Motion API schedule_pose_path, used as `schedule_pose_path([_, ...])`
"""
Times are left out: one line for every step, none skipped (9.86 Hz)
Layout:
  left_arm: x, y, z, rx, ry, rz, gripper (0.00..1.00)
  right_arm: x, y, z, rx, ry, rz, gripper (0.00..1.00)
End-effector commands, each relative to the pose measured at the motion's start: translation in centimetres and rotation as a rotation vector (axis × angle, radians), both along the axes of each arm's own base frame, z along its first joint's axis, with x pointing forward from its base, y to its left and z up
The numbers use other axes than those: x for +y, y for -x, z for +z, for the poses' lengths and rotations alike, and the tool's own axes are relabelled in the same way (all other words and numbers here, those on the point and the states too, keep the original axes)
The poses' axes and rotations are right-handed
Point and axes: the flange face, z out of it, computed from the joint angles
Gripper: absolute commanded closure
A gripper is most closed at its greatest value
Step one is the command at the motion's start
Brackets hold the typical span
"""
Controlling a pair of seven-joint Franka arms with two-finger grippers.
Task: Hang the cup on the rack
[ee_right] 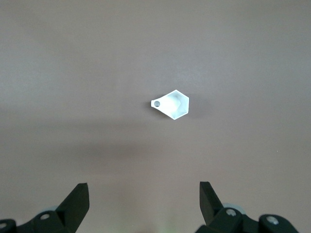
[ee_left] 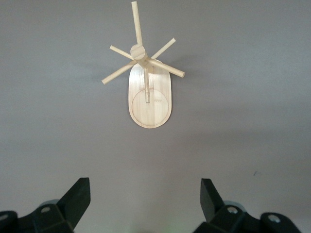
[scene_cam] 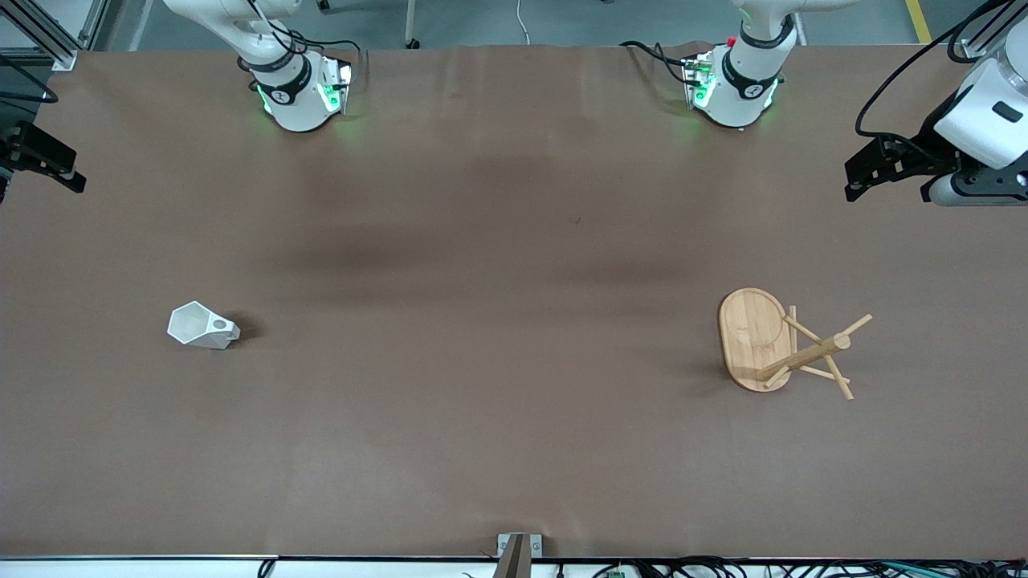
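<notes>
Lying tipped on the brown table, the white faceted cup sits well apart from the right gripper, whose fingers are spread and empty. The bamboo mug rack stands likewise apart from the released left gripper.

This is a robotics lab, not a home or a kitchen. Two white arm bases with green status lights are bolted along one edge of a wide desk covered in plain brown sheeting. Black cables loop down at the desk's corner by the left arm's end, aluminium framing stands at the other corner, and a grey workshop floor with a yellow line shows past the edge.
</notes>
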Motion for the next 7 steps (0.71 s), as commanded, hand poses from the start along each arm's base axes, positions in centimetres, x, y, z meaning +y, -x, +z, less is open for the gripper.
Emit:
schedule_pose_path([-0.1,-0.3,-1.4,0.045,0.015,-0.015,0.00,-0.9,-0.5,-1.7,-0.010,0.001,-0.019,0.01])
schedule_pose_path([-0.2,-0.3,-1.4,0.045,0.015,-0.019,0.00,-1.8,-0.9,-3.2,-0.013,0.002,-0.031,0.02])
schedule_pose_path([-0.2,-0.3,-1.4,0.045,0.015,-0.017,0.00,-2.2,-1.3,-5.3,-0.010,0.001,-0.036,0.01])
schedule_pose_path([-0.2,-0.3,-1.4,0.045,0.015,-0.019,0.00,-3.1,-1.6,-8.4,-0.001,0.001,-0.050,0.01])
schedule_pose_path([-0.2,-0.3,-1.4,0.047,0.015,-0.019,0.00,-3.9,-1.8,-11.6,-0.001,0.002,-0.061,0.01])
schedule_pose_path([-0.2,-0.3,-1.4,0.045,0.015,-0.019,0.00,-4.7,-1.9,-14.6,-0.003,0.003,-0.056,0.01])
schedule_pose_path([-0.1,-0.3,-1.4,0.045,0.014,-0.017,0.00,-5.3,-2.1,-17.6,-0.004,0.004,-0.031,0.01])
